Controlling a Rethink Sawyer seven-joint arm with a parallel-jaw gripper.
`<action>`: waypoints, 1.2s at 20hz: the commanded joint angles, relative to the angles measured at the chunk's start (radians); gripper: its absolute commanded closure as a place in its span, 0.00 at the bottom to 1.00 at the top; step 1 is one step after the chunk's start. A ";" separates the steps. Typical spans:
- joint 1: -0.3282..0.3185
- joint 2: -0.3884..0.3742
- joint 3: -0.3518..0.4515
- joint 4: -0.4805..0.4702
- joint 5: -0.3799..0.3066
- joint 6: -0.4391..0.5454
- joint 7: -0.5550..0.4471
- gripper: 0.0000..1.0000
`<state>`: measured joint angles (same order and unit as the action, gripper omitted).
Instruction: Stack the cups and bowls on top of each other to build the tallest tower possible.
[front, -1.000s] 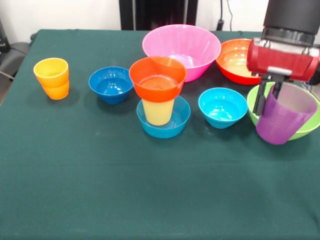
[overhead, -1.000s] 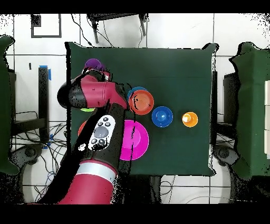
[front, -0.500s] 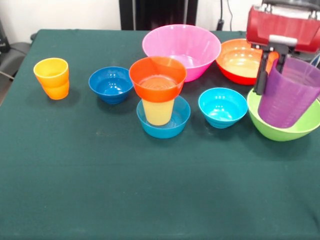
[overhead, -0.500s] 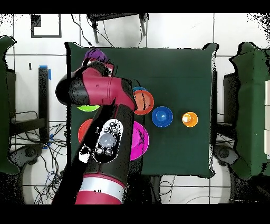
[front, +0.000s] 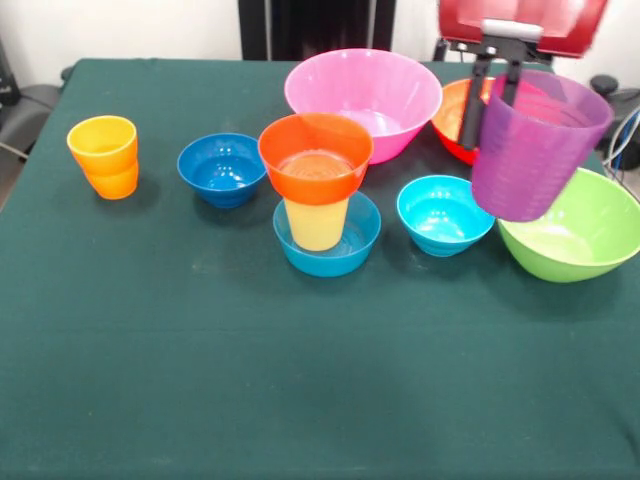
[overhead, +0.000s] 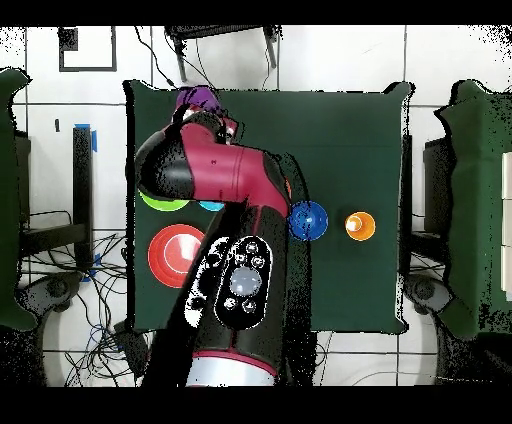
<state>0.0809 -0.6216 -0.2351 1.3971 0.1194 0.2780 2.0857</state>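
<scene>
Lifted higher and carried toward the middle of the table since the earlier frames, the purple cup (front: 535, 145) now hangs clear of the lime green bowl (front: 575, 232), which it had been low against a second ago. It tilts slightly, rim up, with its base above the gap between the cyan bowl (front: 445, 213) and the lime green bowl. The gripper (front: 497, 75) is clamped on the cup's rim, one finger showing outside the wall and the other inside it. Left of the cyan bowl stands the tower (front: 317, 195): a mid-blue bowl (front: 345, 255) as base, the yellow cup (front: 316, 222) upright in it, and a small orange-red bowl (front: 315, 155) sitting on that cup's rim. The dark blue bowl (front: 221, 168) and the orange cup (front: 104, 156) lie farther left of the tower. Behind the tower sits the pink bowl (front: 363, 95), and the large orange-red bowl (front: 457, 120) is partly hidden behind the purple cup. From overhead the red arm (overhead: 215, 190) covers most of these pieces.
</scene>
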 joint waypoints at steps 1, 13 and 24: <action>-0.051 -0.037 0.163 0.141 -0.037 0.155 -0.037 1.00; -0.065 -0.050 0.170 0.136 -0.083 0.161 -0.053 1.00; -0.080 -0.062 0.184 0.149 -0.092 0.159 -0.066 1.00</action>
<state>0.0177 -0.6873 -0.1640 1.4525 0.1182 0.3182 2.0857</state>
